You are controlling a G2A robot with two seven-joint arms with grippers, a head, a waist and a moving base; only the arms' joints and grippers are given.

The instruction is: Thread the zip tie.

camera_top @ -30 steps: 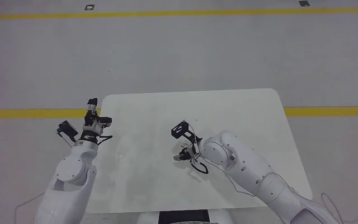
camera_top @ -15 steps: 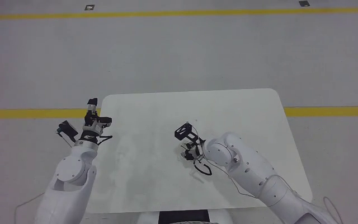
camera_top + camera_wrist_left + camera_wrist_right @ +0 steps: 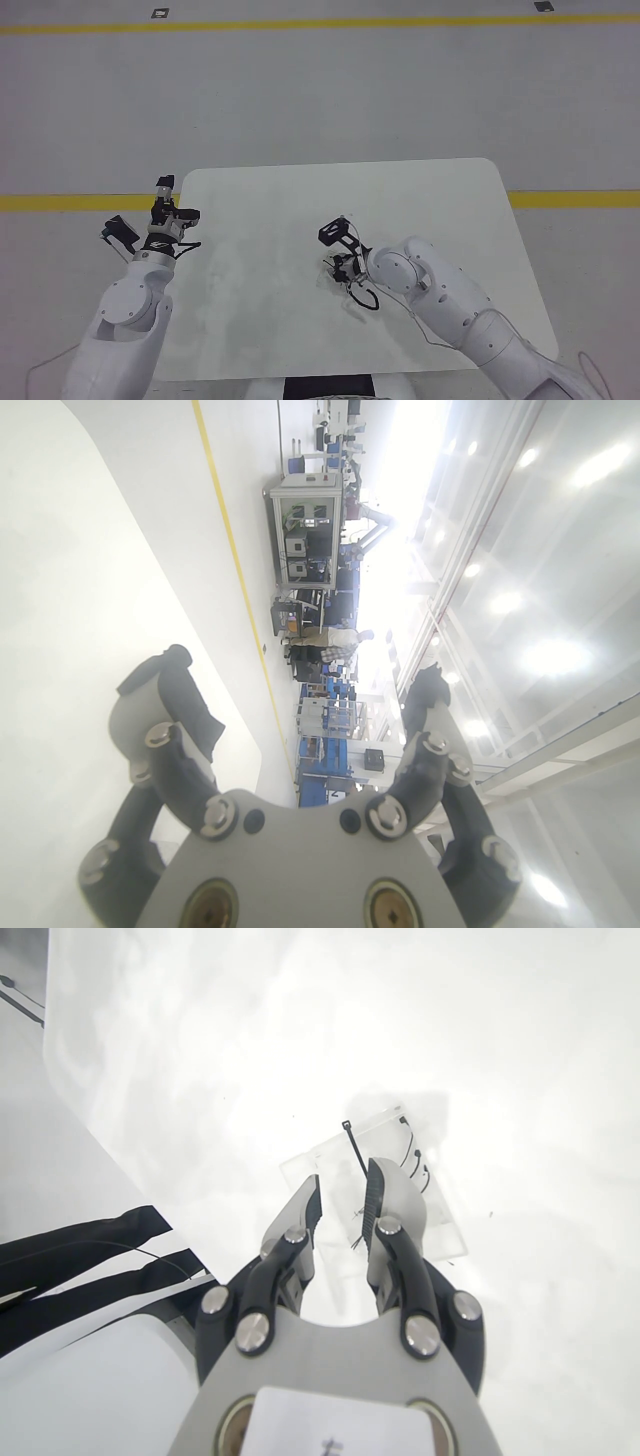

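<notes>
Top view first: you have a white table [image 3: 450, 200] with rounded corners and a smooth, matte top. The left gripper [image 3: 300, 672] sits at the table's left edge, turned out toward the room. Its dark, rubbery fingers are spread wide with nothing between them.

The right gripper [image 3: 342, 1180] hangs over the middle of the table. Its jaws stand apart, and their inner faces are ribbed black pads on pale metal backing. Directly under it lies a clear tray [image 3: 440, 1223] — flat, rectangular and glassy, with sharp edges. You cannot tell from these pictures whether it has walls or is just a slab.

The zip tie [image 3: 352, 1143] is on that tray. It is a thin, straight black strap with a small square head at its far end, close to the tray's far edge. Its near end runs in behind the tip of one finger, and you cannot tell whether it touches that finger.

A few more curved black ties [image 3: 411, 1148] lie on the tray's right part. A small tangle of black strands [image 3: 357, 1228] shows between the jaws.
</notes>
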